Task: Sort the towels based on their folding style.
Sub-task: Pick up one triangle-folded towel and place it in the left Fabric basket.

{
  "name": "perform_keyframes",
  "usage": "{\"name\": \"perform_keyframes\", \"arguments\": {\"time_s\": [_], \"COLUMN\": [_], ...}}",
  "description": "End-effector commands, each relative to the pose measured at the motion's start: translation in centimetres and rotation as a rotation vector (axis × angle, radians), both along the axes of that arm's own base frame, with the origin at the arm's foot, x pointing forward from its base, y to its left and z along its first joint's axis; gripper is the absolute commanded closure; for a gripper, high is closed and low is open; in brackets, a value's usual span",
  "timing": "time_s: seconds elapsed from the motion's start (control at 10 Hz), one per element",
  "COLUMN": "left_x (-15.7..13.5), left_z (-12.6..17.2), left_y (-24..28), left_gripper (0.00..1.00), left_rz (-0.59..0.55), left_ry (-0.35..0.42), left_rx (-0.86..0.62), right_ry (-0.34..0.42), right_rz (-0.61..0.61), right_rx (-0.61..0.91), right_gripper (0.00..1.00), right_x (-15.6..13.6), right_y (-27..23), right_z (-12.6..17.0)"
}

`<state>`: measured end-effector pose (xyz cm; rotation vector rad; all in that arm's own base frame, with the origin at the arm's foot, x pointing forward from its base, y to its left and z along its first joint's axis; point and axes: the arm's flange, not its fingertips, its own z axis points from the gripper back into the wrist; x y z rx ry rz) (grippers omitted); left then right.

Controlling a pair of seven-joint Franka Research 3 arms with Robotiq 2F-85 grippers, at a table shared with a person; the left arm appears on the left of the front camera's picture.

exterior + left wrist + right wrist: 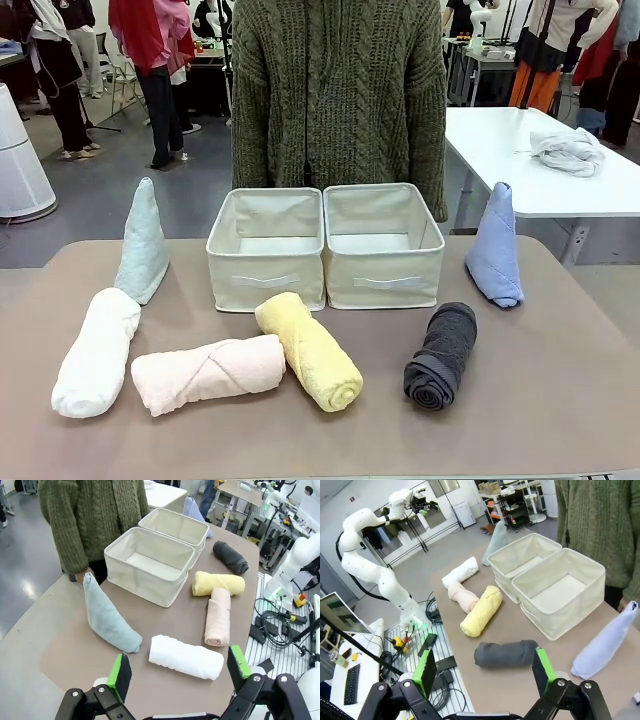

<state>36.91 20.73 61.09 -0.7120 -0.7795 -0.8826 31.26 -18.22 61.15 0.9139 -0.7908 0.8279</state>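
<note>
Fluffy terry towels (310, 350), matt fabric bins (266, 262)

i see the dark grey roll (505, 654) just ahead of my right gripper (484, 672), jaws spread wide; the light blue cone (602, 647) on one side, the yellow roll (481, 611) on the other.

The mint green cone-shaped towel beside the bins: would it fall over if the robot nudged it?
Likely yes. The mint green terry towel cone stands tall on a small base and leans in the left wrist view, so a nudge near its tip would probably topple it. It looks soft, so pinching it may squash the fold.
</note>
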Motion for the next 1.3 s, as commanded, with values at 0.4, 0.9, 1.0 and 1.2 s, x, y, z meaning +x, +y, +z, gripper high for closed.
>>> {"name": "perform_keyframes", "arguments": {"time_s": [0.4, 0.9, 1.0, 1.2], "left_x": [0.05, 0.05, 0.05, 0.05], "left_z": [0.07, 0.07, 0.07, 0.07], "left_y": [0.13, 0.13, 0.13, 0.13], "left_gripper": [0.00, 0.00, 0.00, 0.00], "left_rz": [0.002, 0.002, 0.002, 0.002], "left_ry": [-0.009, -0.009, -0.009, -0.009], "left_rx": [-0.005, -0.005, -0.005, -0.005], "right_ry": [0.004, 0.004, 0.004, 0.004], "right_rz": [0.007, 0.007, 0.007, 0.007], "right_rx": [0.000, 0.000, 0.000, 0.000], "right_gripper": [0.00, 0.00, 0.00, 0.00], "right_x": [-0.03, -0.03, -0.03, -0.03], "right_y": [-0.07, -0.07, -0.07, -0.07], "right_z": [-0.09, -0.09, -0.09, -0.09]}}
